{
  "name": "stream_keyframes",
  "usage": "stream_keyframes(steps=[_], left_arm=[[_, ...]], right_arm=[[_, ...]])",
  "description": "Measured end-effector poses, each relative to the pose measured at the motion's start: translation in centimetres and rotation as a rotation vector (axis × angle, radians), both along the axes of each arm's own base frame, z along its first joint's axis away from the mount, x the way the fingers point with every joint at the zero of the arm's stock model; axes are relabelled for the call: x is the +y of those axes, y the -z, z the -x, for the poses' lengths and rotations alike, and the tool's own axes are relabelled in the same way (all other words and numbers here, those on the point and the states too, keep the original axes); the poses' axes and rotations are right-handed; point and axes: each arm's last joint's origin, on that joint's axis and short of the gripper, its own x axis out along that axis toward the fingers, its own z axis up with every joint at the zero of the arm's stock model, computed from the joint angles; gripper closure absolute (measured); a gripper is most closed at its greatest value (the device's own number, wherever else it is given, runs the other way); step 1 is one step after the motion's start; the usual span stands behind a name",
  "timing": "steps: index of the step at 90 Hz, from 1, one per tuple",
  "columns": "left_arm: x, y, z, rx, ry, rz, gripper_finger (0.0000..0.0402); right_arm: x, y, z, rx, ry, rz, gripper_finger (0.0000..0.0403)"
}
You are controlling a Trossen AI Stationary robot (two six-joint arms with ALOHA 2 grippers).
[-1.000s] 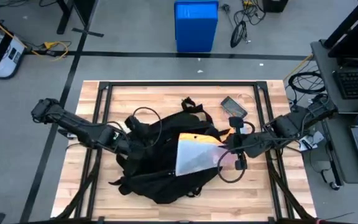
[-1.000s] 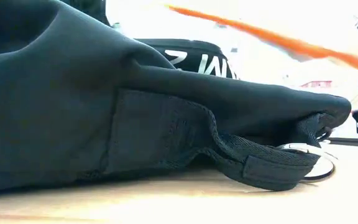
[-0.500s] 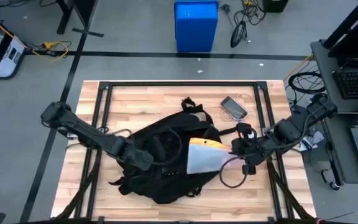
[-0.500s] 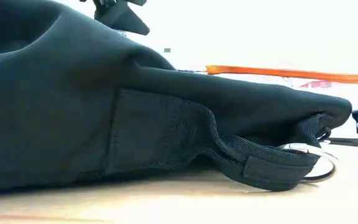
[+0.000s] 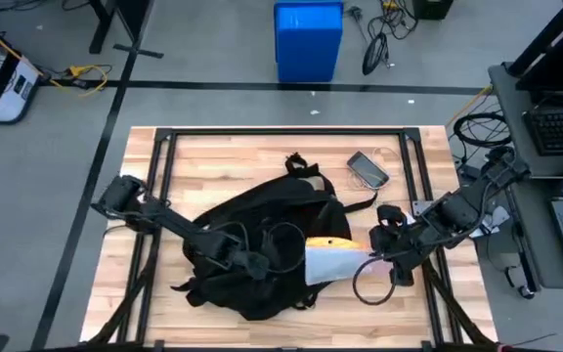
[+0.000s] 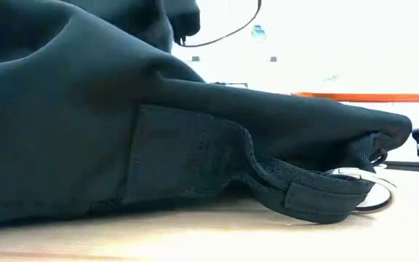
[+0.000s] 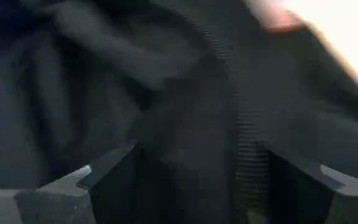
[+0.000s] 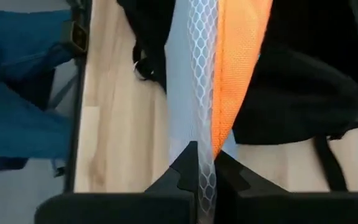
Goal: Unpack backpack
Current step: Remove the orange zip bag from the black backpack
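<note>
right tool [image 8: 199,163] clenched on mesh pouch [image 5: 332,256] | left tool [image 7: 197,180] spread over backpack [image 5: 252,235] | high view only: phone [image 5: 368,169]

Workshop floor around a wooden table

A grey floor [image 5: 213,59] crossed by dark tape lines surrounds the table [image 5: 233,156]; a blue bin [image 5: 308,39] stands beyond it, cables [image 5: 379,44] nearby, a desk [image 5: 545,147] with keyboard alongside.

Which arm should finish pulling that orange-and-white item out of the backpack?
Right. The right gripper is shut on the orange-and-white item; the left gripper sits on the backpack.
</note>
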Motion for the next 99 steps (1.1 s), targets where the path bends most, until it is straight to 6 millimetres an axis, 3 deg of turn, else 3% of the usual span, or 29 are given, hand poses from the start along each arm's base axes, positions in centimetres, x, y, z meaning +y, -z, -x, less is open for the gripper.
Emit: stream_keyframes(steps=[28,50,71,99], left_arm=[[4.3,0.9,0.8,0.154,-0.319,-0.113,0.0103],[4.6,1.1,1.2,0.199,-0.356,-0.144,0.0103],[5.4,1.4,2.4,0.262,-0.501,-0.215,0.0104],[7.0,1.6,3.3,0.324,-0.641,-0.249,0.0172]], right_arm=[[0.3,0.2,-0.3,0.02,0.019,-0.027,0.0403],[1.1,1.7,-1.8,0.073,0.031,0.02,0.0403],[2.4,3.8,-3.5,0.149,0.028,0.07,0.0403],[3.0,4.9,-4.3,0.186,0.019,0.102,0.0403]])
